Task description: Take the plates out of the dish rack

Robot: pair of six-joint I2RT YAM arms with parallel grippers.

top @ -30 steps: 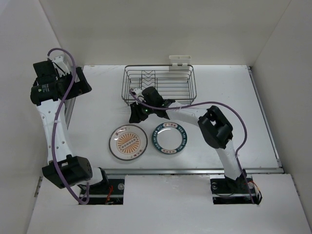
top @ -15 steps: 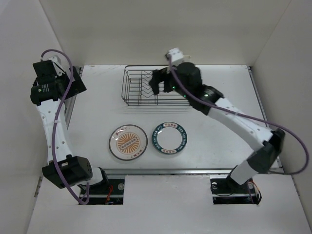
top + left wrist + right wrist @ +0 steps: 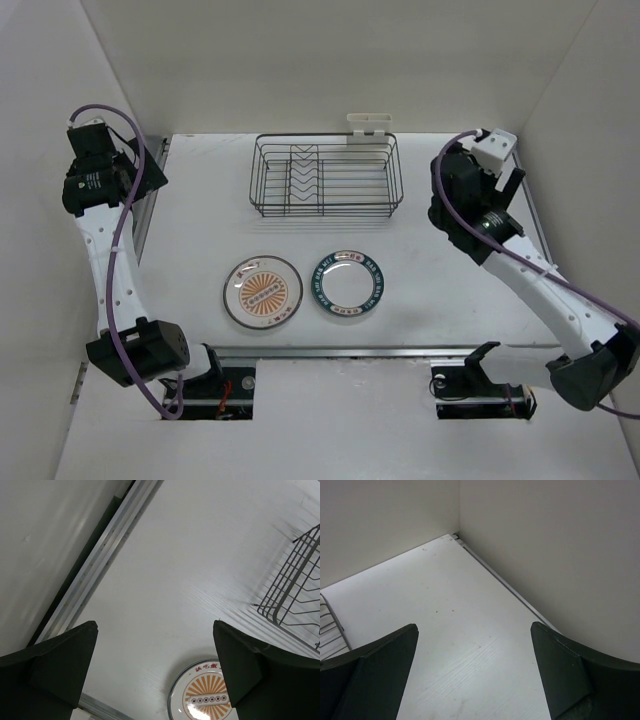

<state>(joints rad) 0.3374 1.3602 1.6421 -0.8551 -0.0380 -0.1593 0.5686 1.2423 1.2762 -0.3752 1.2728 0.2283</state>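
The dish rack (image 3: pixel 325 180), a dark wire basket, stands at the back middle of the table with no plate in its slots. Two plates lie flat in front of it: one with an orange sunburst centre (image 3: pixel 263 291) and one with a teal rim band (image 3: pixel 348 283). My left gripper (image 3: pixel 148 172) hovers high at the table's far left, open and holding nothing (image 3: pixel 155 625); the orange plate (image 3: pixel 202 695) and a rack corner (image 3: pixel 295 595) show below it. My right gripper (image 3: pixel 452 185) is raised to the right of the rack, open and holding nothing (image 3: pixel 474 626).
A small white holder (image 3: pixel 370 122) hangs on the rack's back side. A metal rail (image 3: pixel 95 575) runs along the table's left edge. White walls enclose the back and both sides; the back right corner (image 3: pixel 456 535) lies ahead of my right gripper.
My right arm swung from above the plates, past the rack, out to the right side, and its jaws opened. The left arm drew back slightly to the left.
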